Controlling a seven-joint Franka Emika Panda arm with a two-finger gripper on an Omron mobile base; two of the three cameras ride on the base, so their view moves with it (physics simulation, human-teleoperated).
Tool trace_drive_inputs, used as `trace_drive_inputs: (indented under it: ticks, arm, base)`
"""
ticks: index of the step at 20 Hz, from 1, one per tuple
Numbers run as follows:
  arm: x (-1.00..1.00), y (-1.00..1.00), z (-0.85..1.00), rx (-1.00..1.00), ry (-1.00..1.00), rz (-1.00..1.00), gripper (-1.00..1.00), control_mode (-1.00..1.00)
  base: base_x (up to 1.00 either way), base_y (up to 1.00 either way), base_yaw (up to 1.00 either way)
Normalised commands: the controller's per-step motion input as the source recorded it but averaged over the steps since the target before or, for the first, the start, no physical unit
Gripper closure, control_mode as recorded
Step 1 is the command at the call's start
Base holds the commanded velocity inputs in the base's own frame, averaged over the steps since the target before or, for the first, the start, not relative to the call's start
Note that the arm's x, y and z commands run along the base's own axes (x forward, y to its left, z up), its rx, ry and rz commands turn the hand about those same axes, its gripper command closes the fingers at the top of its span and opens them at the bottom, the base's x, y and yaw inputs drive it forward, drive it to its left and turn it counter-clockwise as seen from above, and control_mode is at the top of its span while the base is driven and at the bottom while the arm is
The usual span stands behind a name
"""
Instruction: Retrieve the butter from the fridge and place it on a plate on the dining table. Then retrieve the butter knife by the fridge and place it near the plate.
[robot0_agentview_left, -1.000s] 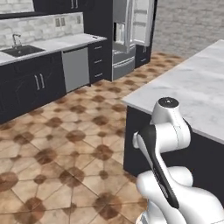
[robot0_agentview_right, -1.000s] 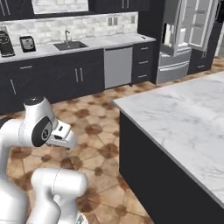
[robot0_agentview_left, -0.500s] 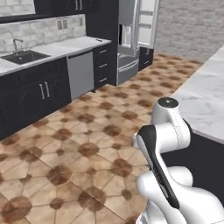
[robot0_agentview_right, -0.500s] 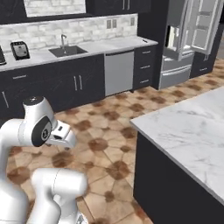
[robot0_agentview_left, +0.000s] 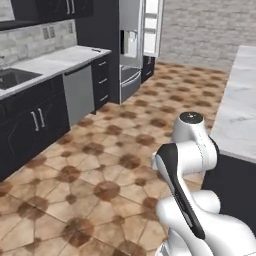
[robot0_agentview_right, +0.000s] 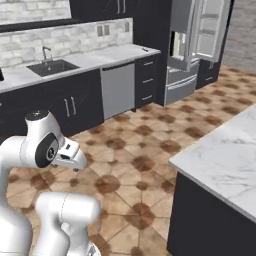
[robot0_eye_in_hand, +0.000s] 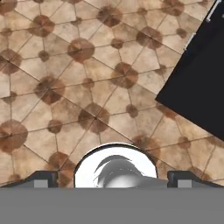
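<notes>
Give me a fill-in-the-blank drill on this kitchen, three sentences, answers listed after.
1. The fridge stands with its upper doors ____.
2. The gripper hangs over the tiled floor with its fingers spread ____.
3. In the right base view, a sink with a faucet is set into the ____ under the brick backsplash.

Missing words: open; wide apart; counter

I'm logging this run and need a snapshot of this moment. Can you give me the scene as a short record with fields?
setting: kitchen with brown tiled floor
fridge: far end, upper door standing open
marble top: to the arm's right
sink: in the counter along the wall
gripper: jaws open, holding nothing, above the floor
task stage: fridge not yet reached
</notes>
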Motion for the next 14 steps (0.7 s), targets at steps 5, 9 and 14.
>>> trace_drive_inputs:
  ticks: [5, 9, 14]
  arm:
    - [0.00, 0.00, 0.00, 0.00, 0.00, 0.00, -1.00, 1.00]
    - [0.00, 0.00, 0.00, 0.00, 0.00, 0.00, -1.00, 1.00]
    - [0.00, 0.00, 0.00, 0.00, 0.00, 0.00, -1.00, 1.00]
  base:
    - [0.81, 1.00, -0.41]
    - [0.62, 1.00, -0.39]
    - [0.87, 1.00, -0.40]
